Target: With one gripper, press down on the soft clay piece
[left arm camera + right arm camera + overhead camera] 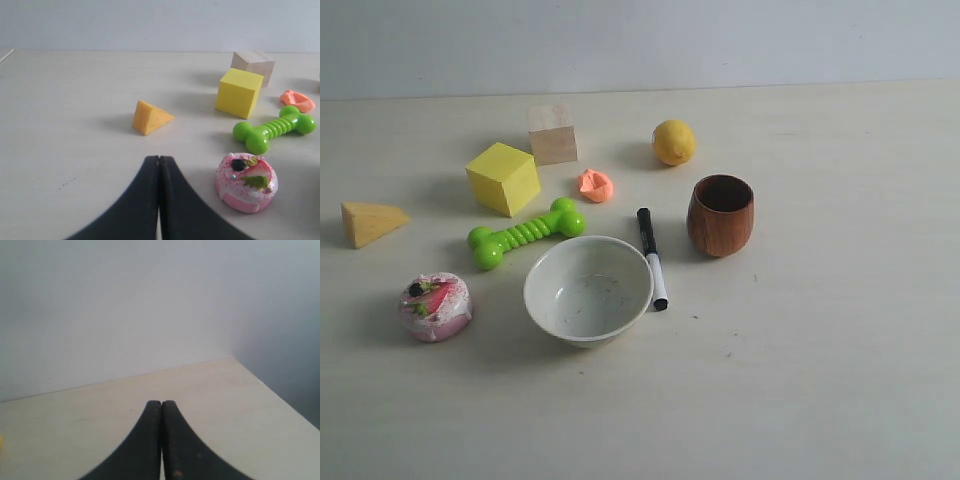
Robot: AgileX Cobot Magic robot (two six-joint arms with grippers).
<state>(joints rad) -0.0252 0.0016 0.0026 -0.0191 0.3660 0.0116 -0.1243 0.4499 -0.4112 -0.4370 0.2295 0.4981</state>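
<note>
The soft clay piece (595,185) is a small salmon-orange lump lying between the wooden cube and the green bone toy; it also shows at the far edge of the left wrist view, clay piece (298,100). Neither arm appears in the exterior view. My left gripper (159,159) is shut with nothing in it, raised over the table and well short of the clay, with the pink-white lump beside it. My right gripper (161,403) is shut and empty, facing bare table and a wall; no clay is visible there.
Around the clay stand a yellow cube (503,178), a wooden cube (552,134), a lemon (674,142), a green bone toy (526,233), a white bowl (588,289), a marker (652,257), a brown cup (721,214), a cheese-like wedge (370,222) and a pink-white lump (436,306).
</note>
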